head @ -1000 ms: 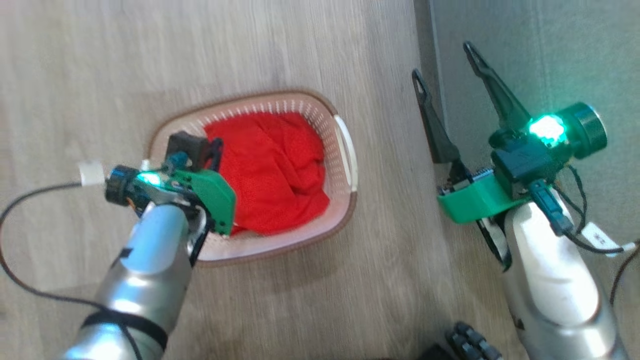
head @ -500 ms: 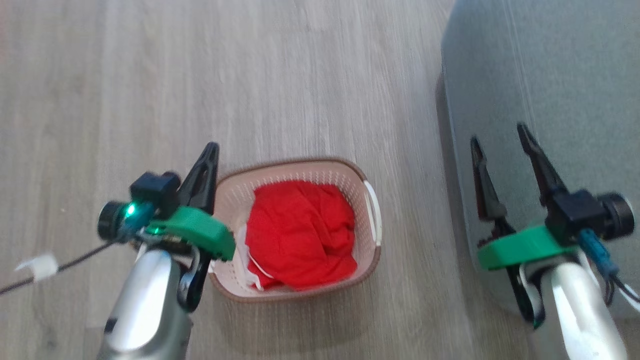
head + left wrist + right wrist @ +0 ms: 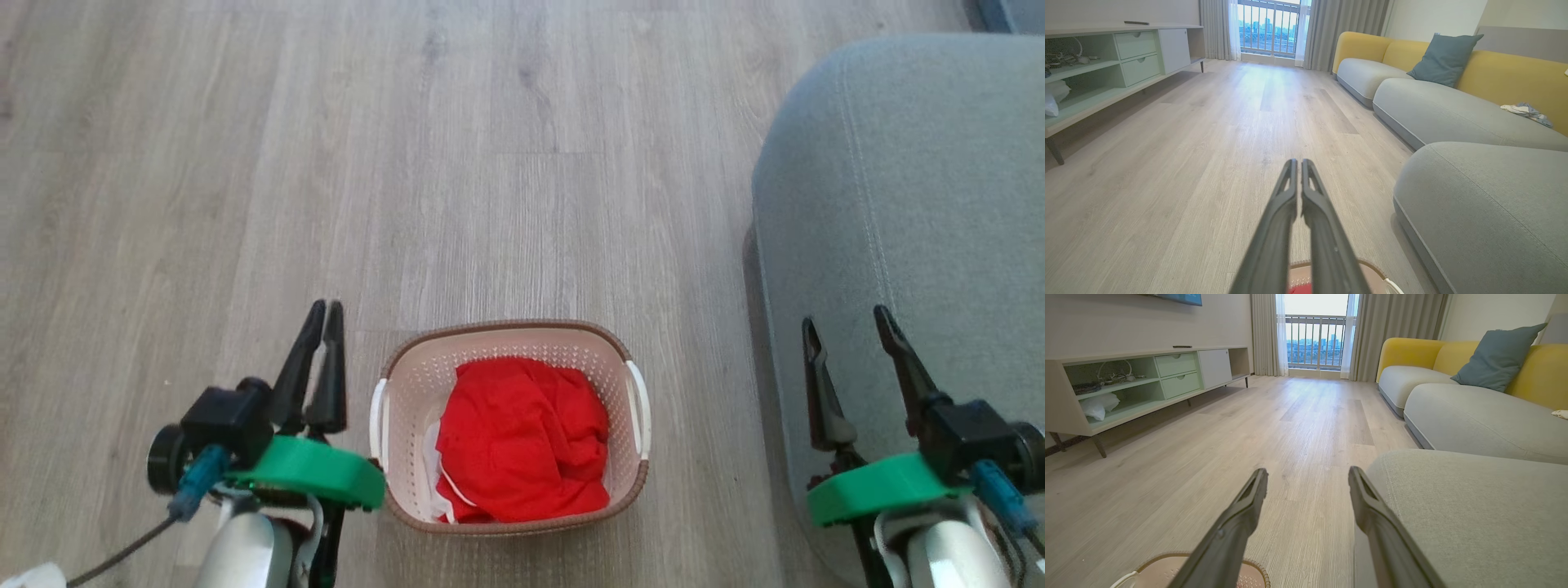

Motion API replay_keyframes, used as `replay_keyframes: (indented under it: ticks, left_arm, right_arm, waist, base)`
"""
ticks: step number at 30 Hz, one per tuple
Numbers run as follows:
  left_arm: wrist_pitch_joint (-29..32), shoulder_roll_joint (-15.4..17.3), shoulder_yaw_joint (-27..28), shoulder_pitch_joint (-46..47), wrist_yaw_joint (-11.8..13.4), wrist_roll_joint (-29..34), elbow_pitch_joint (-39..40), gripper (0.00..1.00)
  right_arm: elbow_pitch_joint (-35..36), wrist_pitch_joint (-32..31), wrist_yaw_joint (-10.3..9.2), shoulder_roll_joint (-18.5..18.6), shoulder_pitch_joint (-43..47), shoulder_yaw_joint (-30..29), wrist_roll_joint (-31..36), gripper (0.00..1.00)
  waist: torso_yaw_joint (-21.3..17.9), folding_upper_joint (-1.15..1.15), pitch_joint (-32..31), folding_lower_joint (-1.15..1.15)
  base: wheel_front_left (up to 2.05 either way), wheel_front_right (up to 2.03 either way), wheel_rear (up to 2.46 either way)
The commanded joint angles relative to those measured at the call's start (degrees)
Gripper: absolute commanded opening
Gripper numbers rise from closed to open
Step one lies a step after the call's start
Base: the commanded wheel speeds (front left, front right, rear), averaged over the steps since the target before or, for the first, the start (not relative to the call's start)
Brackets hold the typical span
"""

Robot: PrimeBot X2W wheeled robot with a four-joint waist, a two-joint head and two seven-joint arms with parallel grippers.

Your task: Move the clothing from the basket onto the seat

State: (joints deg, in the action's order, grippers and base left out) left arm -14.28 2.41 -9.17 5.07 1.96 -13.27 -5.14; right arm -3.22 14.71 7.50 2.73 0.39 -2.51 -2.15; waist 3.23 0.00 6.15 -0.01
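Head view: red clothing [image 3: 522, 441] was found heaped in the cream basket [image 3: 506, 328] on the floor [image 3: 490, 163], apart from the grey seat [image 3: 898, 204]. It was judged light, soft, limp; a pinch at a raised fold was advised. The left gripper [image 3: 326, 306] was closed, empty; the right gripper [image 3: 844, 317] wide apart, empty

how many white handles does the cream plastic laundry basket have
2: one white handle on the left side wall of the cream perforated plastic laundry basket, the other on its right side wall. None appears to be hidden.
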Motion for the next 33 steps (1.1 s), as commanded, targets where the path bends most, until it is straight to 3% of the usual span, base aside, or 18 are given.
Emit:
replay_keyframes:
  ticks: [1, 2, 33]
  left_arm:
    - [-0.72, 0.47, 1.59, 0.93, 0.40, -0.07, 3.07, 0.89]
    - [-0.72, 0.47, 1.43, 0.45, 0.46, -0.33, 3.42, 1.00]
    - [-0.72, 0.47, -0.31, -1.45, 0.83, -0.11, 4.12, 1.00]
  right_arm:
    - [1.79, 0.29, -0.01, 0.15, -0.69, 1.29, 0.13, 1.00]
    - [1.74, 0.29, -0.01, 0.15, -0.61, 1.28, 0.15, 1.00]
    - [1.58, 0.29, -0.01, 0.15, -0.86, 1.83, 1.61, 1.00]
  waist:
    - [0.58, 0.00, -0.59, 0.01]
    - [0.68, 0.00, -0.72, 0.01]
    - [0.30, 0.00, -2.27, 0.01]
  base:
    - [0.00, 0.00, 0.00]
    - [0.00, 0.00, 0.00]
    - [0.00, 0.00, 0.00]
